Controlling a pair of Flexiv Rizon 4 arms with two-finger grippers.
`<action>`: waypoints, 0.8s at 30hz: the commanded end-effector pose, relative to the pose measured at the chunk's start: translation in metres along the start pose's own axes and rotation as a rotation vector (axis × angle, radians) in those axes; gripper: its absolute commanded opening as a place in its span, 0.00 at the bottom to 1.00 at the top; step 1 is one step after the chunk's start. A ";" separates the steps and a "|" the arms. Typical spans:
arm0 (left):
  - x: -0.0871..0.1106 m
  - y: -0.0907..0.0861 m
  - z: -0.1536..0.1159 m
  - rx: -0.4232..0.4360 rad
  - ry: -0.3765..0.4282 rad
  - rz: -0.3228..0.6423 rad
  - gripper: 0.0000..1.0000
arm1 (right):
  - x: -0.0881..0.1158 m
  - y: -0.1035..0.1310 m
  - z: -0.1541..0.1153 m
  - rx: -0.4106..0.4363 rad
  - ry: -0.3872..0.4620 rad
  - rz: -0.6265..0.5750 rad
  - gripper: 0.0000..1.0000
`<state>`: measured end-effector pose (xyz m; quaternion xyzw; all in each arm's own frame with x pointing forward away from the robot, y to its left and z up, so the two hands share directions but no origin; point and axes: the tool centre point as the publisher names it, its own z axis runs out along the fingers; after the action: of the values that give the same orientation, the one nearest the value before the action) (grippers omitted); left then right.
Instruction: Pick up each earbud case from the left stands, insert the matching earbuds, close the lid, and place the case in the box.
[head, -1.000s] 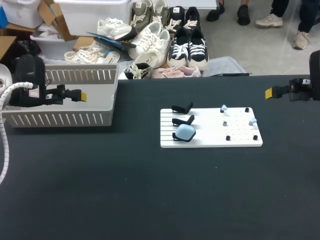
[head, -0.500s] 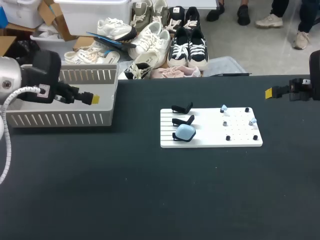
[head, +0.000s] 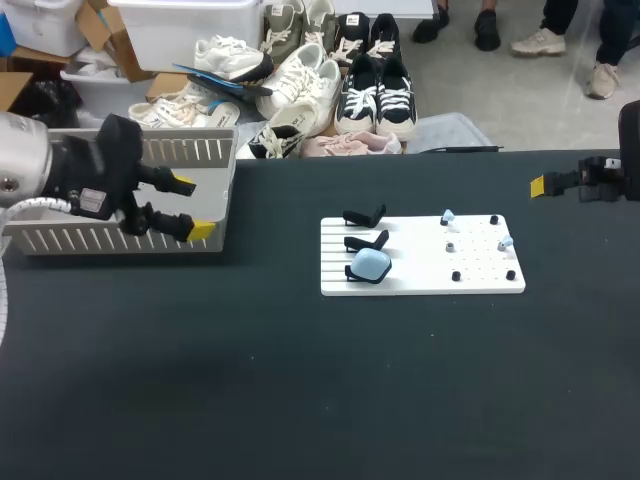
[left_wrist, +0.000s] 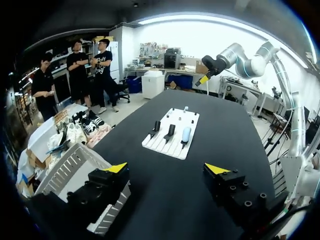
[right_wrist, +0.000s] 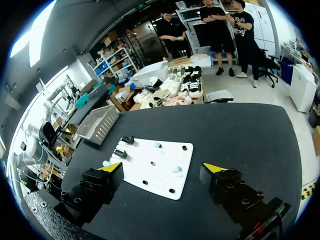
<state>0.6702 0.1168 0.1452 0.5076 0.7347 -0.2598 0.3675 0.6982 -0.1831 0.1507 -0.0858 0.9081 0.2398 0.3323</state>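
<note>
table (head: 300, 400): black, loads of bare room all around the board, so either arm has an easy lane in.
box (head: 100, 238): far left by the back edge, well apart from the board. I'd guess that keeps the drop-off out of the way.
board (head: 420, 278): white, mid-table.
left arm (head: 90, 185): by the box's end nearest the board, jaws wide open, empty.
right arm (head: 600, 180): at the right edge, jaws open, empty.
stands (head: 365, 216): two are bare.
case (head: 371, 264): blue, propped on the nearest stand, probably for grabbing.
earbuds (head: 447, 216): pale blue, on pegs, spaced apart.

R arm (head: 608, 178) cut by head view's edge — only end effector (head: 538, 185) shows, earbuds (head: 505, 242) too small for detail
</note>
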 end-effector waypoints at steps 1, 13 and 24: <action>0.004 -0.002 0.006 0.158 -0.040 0.151 1.00 | 0.000 -0.002 0.000 -0.006 0.002 -0.001 1.00; 0.002 -0.018 0.053 0.222 -0.076 0.203 1.00 | 0.000 -0.002 0.000 -0.006 0.002 -0.001 1.00; -0.007 -0.019 0.088 0.223 -0.086 0.276 1.00 | 0.000 -0.002 0.000 -0.006 0.002 -0.001 1.00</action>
<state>0.6709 0.0498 0.1039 0.6279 0.6101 -0.3070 0.3732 0.6982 -0.1831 0.1507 -0.0858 0.9082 0.2398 0.3322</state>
